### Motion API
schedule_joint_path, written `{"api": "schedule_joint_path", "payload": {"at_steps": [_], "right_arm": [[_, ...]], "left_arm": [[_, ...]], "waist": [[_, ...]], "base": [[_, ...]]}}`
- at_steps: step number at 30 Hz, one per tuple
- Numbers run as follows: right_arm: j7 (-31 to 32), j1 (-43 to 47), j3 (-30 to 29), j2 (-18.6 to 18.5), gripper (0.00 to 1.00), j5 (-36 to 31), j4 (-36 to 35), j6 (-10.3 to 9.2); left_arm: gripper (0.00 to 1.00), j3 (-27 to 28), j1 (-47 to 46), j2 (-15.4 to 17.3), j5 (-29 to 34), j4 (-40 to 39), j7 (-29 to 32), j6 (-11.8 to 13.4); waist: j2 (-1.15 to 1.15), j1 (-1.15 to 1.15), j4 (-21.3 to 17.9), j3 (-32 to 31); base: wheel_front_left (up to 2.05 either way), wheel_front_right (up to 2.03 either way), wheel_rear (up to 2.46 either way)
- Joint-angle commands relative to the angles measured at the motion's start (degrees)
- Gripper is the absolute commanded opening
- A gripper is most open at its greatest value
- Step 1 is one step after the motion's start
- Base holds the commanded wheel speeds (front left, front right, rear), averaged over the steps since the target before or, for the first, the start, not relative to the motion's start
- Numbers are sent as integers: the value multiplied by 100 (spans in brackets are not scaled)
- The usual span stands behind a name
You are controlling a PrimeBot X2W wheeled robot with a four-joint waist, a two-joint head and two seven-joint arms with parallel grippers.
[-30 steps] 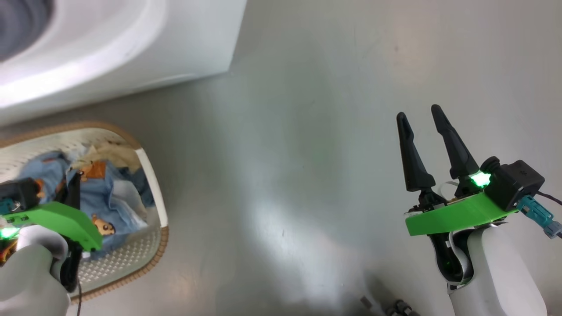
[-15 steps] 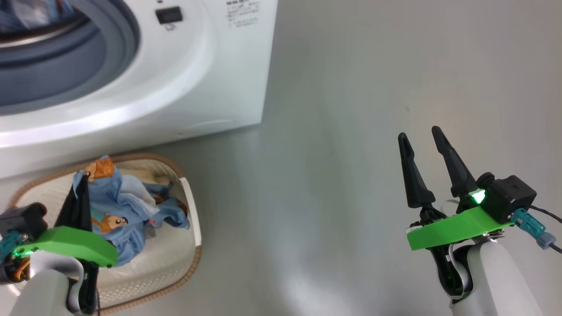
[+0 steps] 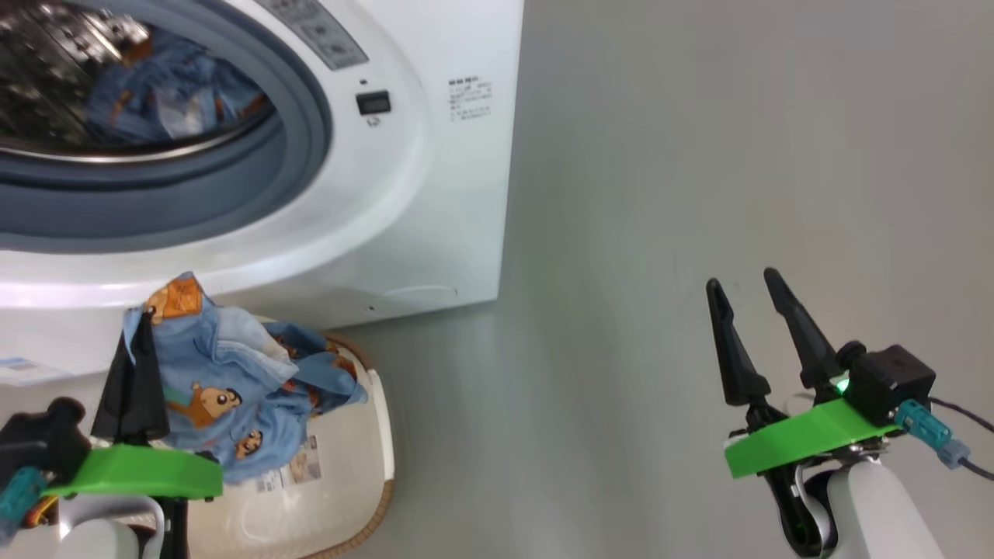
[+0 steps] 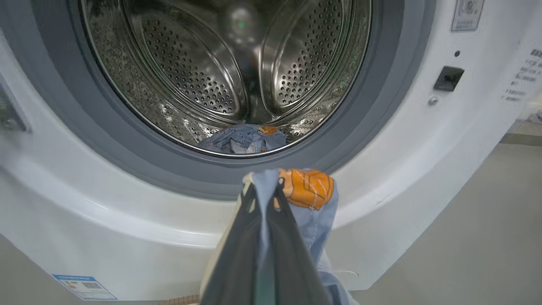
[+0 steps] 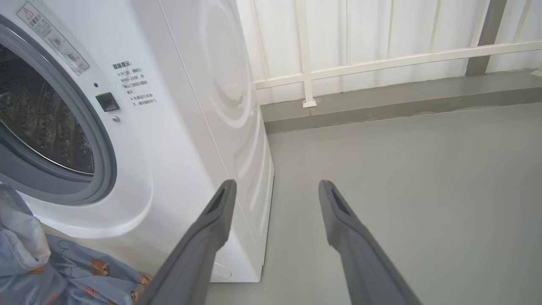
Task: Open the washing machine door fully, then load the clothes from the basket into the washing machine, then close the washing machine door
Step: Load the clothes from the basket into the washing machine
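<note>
Washing machine (image 3: 443, 202), white and front-loading, stands on the grey floor (image 3: 699, 155) with its round mouth facing the robot. Inside the blue-grey gasket (image 4: 372, 106), the perforated steel drum (image 4: 203, 76) holds one crumpled light blue garment (image 4: 243, 142), lying at the bottom just behind the lip. Just before the machine's base sits the basket (image 3: 382, 435), cream-white with a brown woven-look rim. A printed label (image 3: 291, 470) shows on its bare bottom. The clothes (image 3: 233, 373) raised above it are light blue with orange-brown cartoon animals and a pale lining. Their top corner, bearing an orange patch, is level with the machine's lower front. The rest hangs down, long axis roughly vertical, with the lower folds over the basket. The left tool (image 3: 144, 322) has its dark fingers clamped together on that top corner, tips aimed at the drum mouth. The right tool (image 3: 740, 278) hovers over bare floor, well apart from the machine, with its fingers spread wide and nothing between them.
</note>
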Motion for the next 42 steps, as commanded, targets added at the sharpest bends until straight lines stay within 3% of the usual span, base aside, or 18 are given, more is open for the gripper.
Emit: {"api": "schedule_joint_path", "payload": {"at_steps": [1,18,42], "right_arm": [[-27,128,115,5,100,-73,-94,9],[-27,627,-40,5,100,-125,-119,9],[-27,858,-72,5,100,-124,-152,9]], "left_arm": [[0,322,107,45,149,-345,-70,-41],[0,959,1292,-523,1050,-1406,-70,-338],[0,1083,1908,-701,1167,-1533,-70,-425]], "waist": [[0,0,133,-383],[0,0,281,-1343],[0,0,325,-1596]], "base": [[0,0,0],[0,0,0],[0,0,0]]}}
